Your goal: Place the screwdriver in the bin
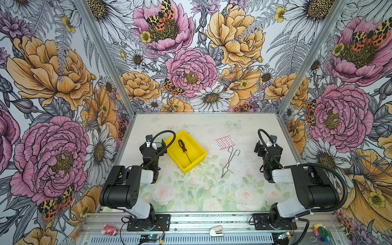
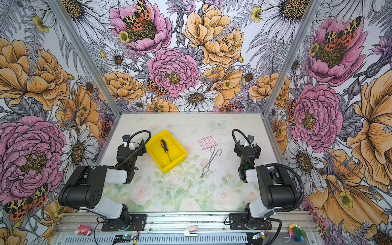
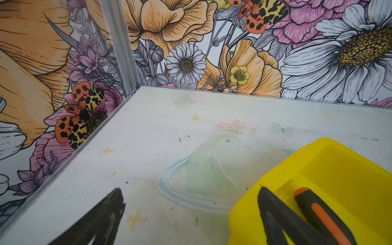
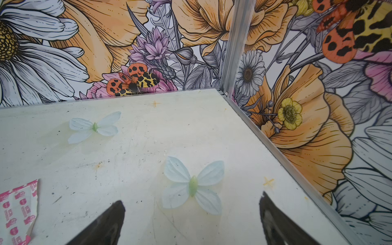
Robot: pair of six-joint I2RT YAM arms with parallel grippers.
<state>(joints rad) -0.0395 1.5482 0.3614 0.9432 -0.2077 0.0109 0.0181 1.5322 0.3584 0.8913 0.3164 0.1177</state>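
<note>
So in both top views the screwdriver [image 1: 185, 151] [image 2: 166, 150] is lying flat inside the bin [image 1: 196, 163] [image 2: 176, 164], diagonal across its floor. The handle end is the end closer to the left gripper [image 1: 153, 144] [image 2: 131, 146]. That gripper sits just beside the bin's corner, with the bin on its inner side, toward the right gripper [image 1: 269, 145] [image 2: 247, 146]. The right one is well apart from the bin. Between the two grippers, nearer the right one, are the wire tongs [image 1: 230, 160] on the table [image 1: 191, 191], with the pink-checked square [image 1: 224, 142] touching or just about touching their loop end. Honestly can't read the jaws from up there. Left wrist view is clearer: the left gripper [image 3: 190, 189] is spread wide with nothing in it. One fingertip shows in front of the bin's [image 3: 275, 169] corner, right next to the screwdriver's [image 3: 324, 218] handle, and the other is over bare table. Can't tell if that finger actually touches the bin. Right wrist view: the right gripper [image 4: 192, 197] is spread wide too and holds nothing, with a pale butterfly print [image 4: 192, 184] on the table right ahead of the gap. A corner of the pink-checked square [image 4: 17, 212] sits off to one side of the fingers, apart from them.
</note>
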